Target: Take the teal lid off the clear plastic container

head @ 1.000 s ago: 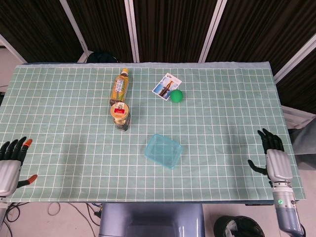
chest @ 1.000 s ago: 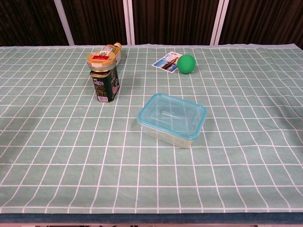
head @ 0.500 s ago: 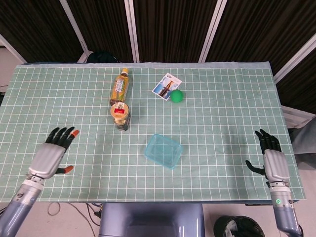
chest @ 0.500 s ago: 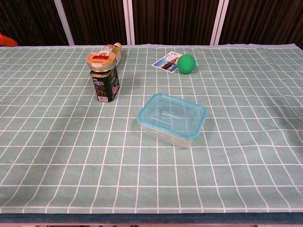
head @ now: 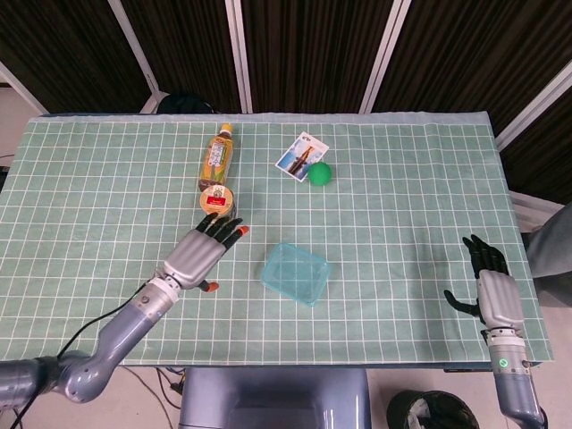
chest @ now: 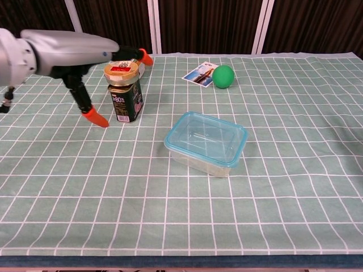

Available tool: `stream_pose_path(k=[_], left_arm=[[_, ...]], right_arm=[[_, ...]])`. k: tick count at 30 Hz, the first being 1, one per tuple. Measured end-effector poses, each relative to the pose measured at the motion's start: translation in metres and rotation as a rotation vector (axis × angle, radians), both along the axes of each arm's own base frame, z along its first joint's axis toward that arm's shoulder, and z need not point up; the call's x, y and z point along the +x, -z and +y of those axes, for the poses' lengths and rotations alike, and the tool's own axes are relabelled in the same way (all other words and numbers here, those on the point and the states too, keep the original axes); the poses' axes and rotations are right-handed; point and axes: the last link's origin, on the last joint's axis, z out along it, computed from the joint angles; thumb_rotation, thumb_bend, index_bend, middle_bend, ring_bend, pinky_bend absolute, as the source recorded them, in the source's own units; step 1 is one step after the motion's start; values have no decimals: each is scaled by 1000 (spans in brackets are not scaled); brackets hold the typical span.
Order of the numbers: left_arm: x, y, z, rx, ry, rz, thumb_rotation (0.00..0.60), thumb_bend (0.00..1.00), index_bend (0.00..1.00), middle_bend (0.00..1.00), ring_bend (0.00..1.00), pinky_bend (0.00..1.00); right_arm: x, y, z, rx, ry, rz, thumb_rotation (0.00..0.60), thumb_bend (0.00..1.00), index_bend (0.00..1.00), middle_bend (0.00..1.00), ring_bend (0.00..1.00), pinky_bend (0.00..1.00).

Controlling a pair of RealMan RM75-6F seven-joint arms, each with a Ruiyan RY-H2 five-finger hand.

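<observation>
Left hand (head: 204, 253) was open, empty and near the teal lid (head: 297, 271), right hand (head: 491, 288) open too; grabbing comes next.

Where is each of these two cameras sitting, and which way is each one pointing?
Head view: high above the near edge, looking steeply down on the whole table; both arms show, left hand open beside the container, right hand open at the near right edge.
Chest view: low at the near edge, looking across the table; only the left hand shows.
Shared: container with teal lid, jar, green ball, card.
</observation>
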Motion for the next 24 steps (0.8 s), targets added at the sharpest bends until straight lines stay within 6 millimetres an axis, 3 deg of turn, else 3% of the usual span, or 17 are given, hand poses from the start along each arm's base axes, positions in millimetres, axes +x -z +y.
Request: stream_pose_path(k=[12,24], left_arm=[[56,74,16,-130,-11,76,600,0,0,0,0,28],[76,104,24,-158,-17,127,600,0,0,0,0,28]], right_arm=[[-3,1,-4,9,36,-26,600,329,0,0,0,0],[-5,2,-6,22,63,-49,600,329,0,0,0,0]])
